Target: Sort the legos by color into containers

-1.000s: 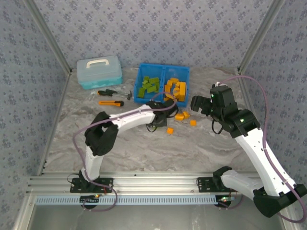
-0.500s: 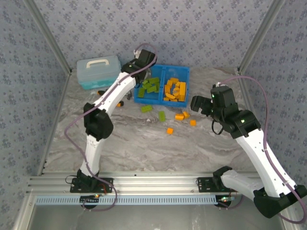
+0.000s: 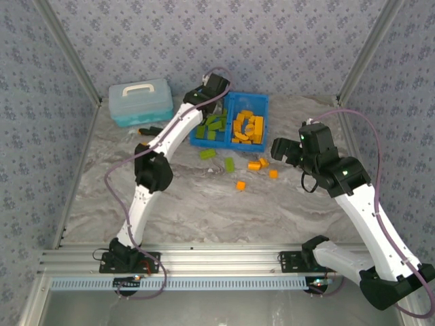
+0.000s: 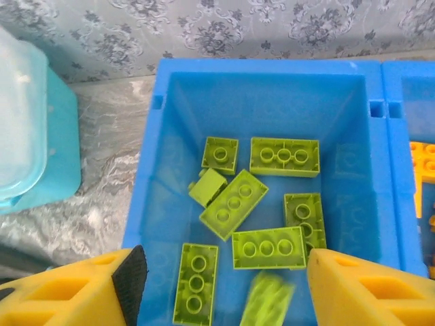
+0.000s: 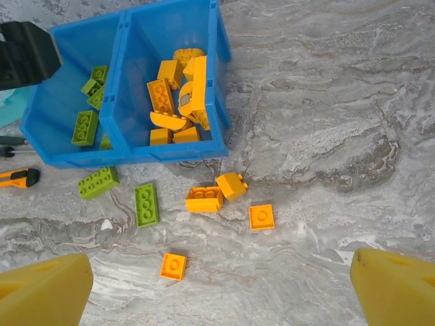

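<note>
Left gripper point(image 4: 221, 293): yellow fingers point(image 4: 68, 288) spread wide, hanging over the left compartment of the bright blue rectangular plastic bin point(image 4: 272, 102); nothing clamped.
Blurred piece: a lime-green brick point(image 4: 268, 299) shows smeared, low between those fingers and touching neither.
Left compartment: lime-green plastic bricks point(image 4: 284, 156) lie flat and scattered on its floor.
Right compartment: bright orange plastic bricks point(image 5: 177, 95) are heaped against the centre divider.
Right gripper point(image 5: 217, 292): fingers apart and empty, above the grey marbled bench point(image 5: 306, 136), in front of the bin and to its right.
Loose green: two bricks point(image 5: 98, 182) point(image 5: 145, 204) on the bench just before the bin's front wall.
Loose orange: two bricks touching point(image 5: 204, 198) point(image 5: 232, 185), one flat square point(image 5: 262, 216) near them, another point(image 5: 173, 265) further forward.
Other items: a light-blue lidded case with white handle point(image 3: 141, 100) left of the bin; an orange-and-black utility knife point(image 5: 13, 178) at the left edge of the right wrist view.
</note>
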You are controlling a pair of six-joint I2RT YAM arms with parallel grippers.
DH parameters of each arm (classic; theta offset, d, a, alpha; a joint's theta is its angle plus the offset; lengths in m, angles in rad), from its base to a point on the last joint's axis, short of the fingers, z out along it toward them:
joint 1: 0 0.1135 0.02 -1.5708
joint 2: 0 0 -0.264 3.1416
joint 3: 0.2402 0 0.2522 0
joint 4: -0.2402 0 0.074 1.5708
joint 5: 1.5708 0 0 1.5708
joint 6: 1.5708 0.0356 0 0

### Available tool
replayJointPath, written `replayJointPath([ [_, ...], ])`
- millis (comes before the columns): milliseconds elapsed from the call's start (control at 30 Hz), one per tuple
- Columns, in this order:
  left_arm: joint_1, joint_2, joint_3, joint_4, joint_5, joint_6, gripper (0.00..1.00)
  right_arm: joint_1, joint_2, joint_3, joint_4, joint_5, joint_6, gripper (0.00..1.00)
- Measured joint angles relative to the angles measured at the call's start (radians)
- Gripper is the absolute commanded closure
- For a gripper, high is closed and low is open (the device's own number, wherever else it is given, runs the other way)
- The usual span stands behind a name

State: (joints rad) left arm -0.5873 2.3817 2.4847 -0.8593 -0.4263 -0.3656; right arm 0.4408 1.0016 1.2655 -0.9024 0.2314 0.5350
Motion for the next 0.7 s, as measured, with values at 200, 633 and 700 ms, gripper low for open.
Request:
replayJointPath([
  [200, -0.051, -0.351, -0.358, 0.024, 0.014, -0.110, 0.34, 0.000, 0.001, 0.000, 0.001, -0.003, 0.000, 0.00],
  [633, -0.240, -0.491, -0.972, 0.240, 0.127, -0.420, 0.32, 0.000, 0.051, 0.000, 0.018, -0.030, 0.000, 0.00],
  [700, -0.253, -0.407, -0.961, 0.244, 0.129, -0.434, 0.31, 0.000, 0.050, 0.000, 0.018, -0.030, 0.000, 0.00],
])
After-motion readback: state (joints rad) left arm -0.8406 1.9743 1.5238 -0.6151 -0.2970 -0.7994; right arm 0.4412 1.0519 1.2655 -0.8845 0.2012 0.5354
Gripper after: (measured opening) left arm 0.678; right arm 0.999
